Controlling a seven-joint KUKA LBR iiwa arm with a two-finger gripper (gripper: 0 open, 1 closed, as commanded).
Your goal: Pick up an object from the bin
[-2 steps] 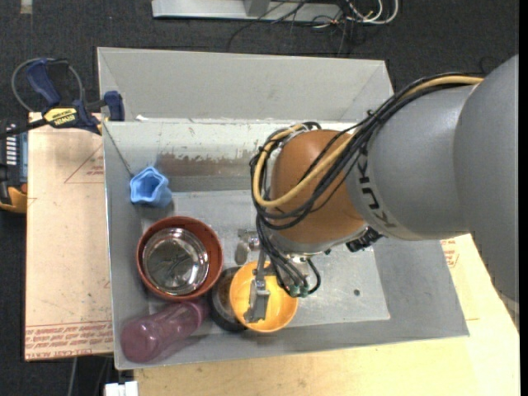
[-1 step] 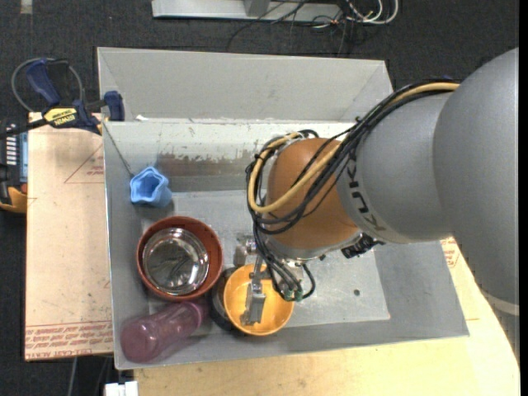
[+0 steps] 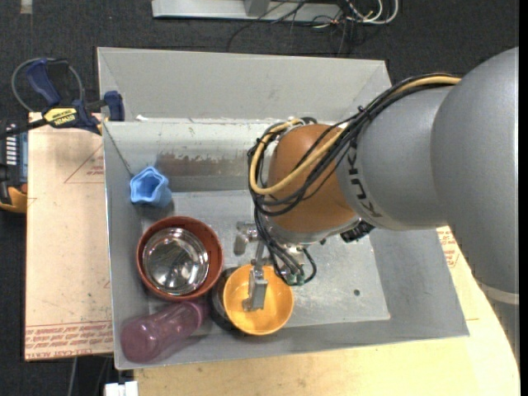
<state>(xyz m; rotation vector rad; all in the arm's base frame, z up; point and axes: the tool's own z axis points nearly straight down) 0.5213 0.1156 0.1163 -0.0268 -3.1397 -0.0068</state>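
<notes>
My gripper (image 3: 257, 293) reaches down from under the arm's orange cover into an orange bowl (image 3: 276, 310) at the bin's front middle. Its tip is over the bowl's inside, near the middle. A dark rim edge shows just left of the orange bowl. A brown bowl with a shiny metal inside (image 3: 176, 258) stands upright to the left, close beside the orange bowl. In the front left corner a purple cup (image 3: 161, 331) lies on its side.
A small blue cup (image 3: 149, 187) stands at the back left of the bin. The arm and its orange cover with cables hang over the bin's middle and hide the floor beneath. Bare bin floor shows at the right.
</notes>
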